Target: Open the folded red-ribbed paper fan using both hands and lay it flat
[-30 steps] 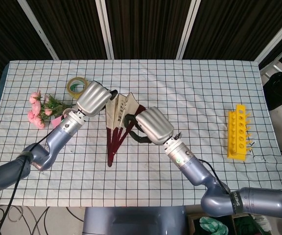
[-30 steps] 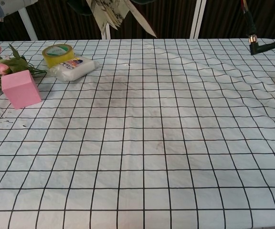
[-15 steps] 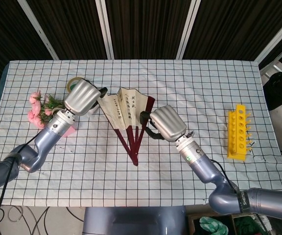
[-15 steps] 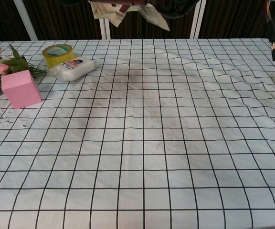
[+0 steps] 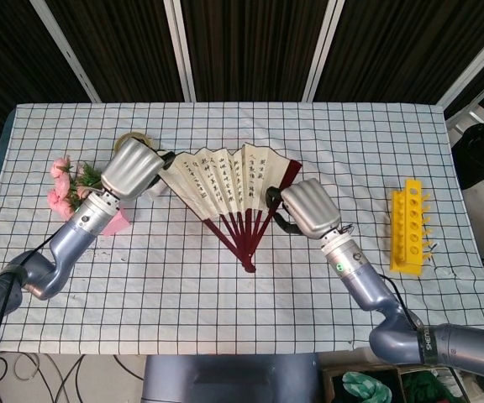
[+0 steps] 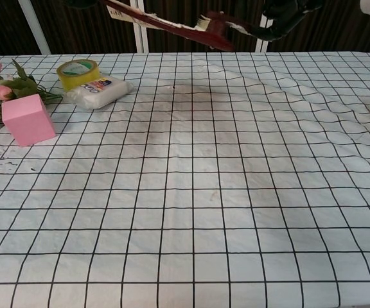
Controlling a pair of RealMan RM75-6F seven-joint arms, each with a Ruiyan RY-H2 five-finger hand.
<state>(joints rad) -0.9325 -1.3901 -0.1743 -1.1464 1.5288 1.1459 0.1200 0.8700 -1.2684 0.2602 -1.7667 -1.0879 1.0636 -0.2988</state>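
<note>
Black-gridded white tablecloth [image 5: 326, 143] before dark slatted wall [image 5: 250, 42], left hand [image 5: 131, 166] and right hand [image 5: 309, 207] each gripping the spread fan [image 5: 225, 180].

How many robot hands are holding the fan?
2. The left hand grips the left end of the paper fan; the right hand grips its right end.

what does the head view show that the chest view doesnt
Only the head view shows the left hand and right hand whole, each gripping an end rib of the fan, with the writing on its spread paper, plus the whole yellow rack.

Only the chest view shows the whole white packet by the tape roll, and the fan held well above the tablecloth, seen edge-on.

Both show the fan, the tape roll, the pink block and the flowers.
</note>
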